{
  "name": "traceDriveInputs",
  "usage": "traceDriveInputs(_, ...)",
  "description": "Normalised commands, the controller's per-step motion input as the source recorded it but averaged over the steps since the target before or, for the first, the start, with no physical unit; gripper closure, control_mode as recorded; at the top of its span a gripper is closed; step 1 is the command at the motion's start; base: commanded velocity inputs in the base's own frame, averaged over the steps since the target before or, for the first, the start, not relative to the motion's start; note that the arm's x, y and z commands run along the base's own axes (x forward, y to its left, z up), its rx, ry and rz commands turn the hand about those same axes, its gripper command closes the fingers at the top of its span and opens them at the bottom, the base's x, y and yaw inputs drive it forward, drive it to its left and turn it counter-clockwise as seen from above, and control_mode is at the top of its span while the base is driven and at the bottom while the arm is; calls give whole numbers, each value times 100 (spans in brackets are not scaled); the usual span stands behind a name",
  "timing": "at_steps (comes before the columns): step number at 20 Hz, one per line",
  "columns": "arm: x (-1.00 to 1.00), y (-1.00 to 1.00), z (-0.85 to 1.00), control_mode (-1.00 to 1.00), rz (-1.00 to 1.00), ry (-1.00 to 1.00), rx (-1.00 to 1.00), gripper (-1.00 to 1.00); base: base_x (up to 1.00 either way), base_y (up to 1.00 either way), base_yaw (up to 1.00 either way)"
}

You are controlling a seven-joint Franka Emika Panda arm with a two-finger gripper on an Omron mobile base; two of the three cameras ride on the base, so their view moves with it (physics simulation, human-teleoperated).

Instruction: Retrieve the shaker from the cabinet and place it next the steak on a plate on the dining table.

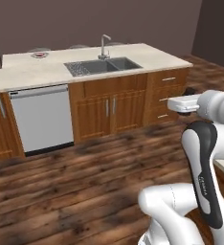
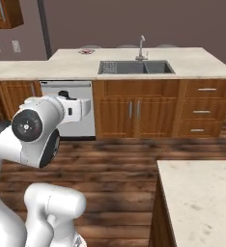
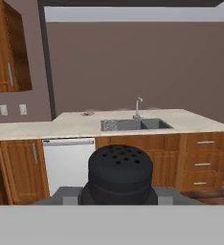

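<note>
The two-finger gripper (image 3: 119, 198) is clamped on the small black cylindrical shaker (image 3: 119, 173), well short of the beige stone-topped dining table (image 3: 181, 122). On its far side, left of the grey inset sink (image 1: 102, 66), sits the round light-grey plate (image 1: 39, 55) with the pinkish-red steak (image 1: 40, 54)

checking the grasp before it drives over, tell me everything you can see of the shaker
The shaker is a small black, matte cylinder seen close up in the hand view. Its domed top, dotted with round holes, faces the camera. It sits upright between the fingers of the gripper, which is shut on it, lifted clear of any surface. Its lower body is hidden.
</note>
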Motion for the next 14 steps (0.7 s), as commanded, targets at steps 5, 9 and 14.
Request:
traceDriveInputs(5,0,0,0,100,0,0,0,100,100,2,0)
traceDriveInputs(9,0,0,0,100,0,0,0,100,100,1,0)
traceDriveInputs(14,0,0,0,100,0,0,0,100,100,16,0)
